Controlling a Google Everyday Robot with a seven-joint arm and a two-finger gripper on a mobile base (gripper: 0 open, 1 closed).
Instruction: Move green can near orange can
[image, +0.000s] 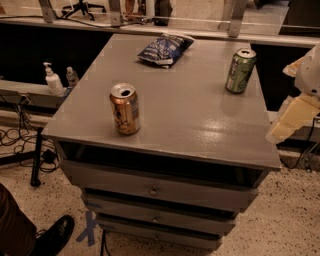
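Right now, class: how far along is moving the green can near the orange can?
Done: nothing; the green can stands far right on the table, well apart from the orange can at front left. In hand: nothing; the gripper hangs beyond the table's right edge, touching neither can. Left: grasp the green can, carry it across, set it beside the orange can.

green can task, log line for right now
green can: upright, back right of table | orange can: upright, front left | claw: off right edge
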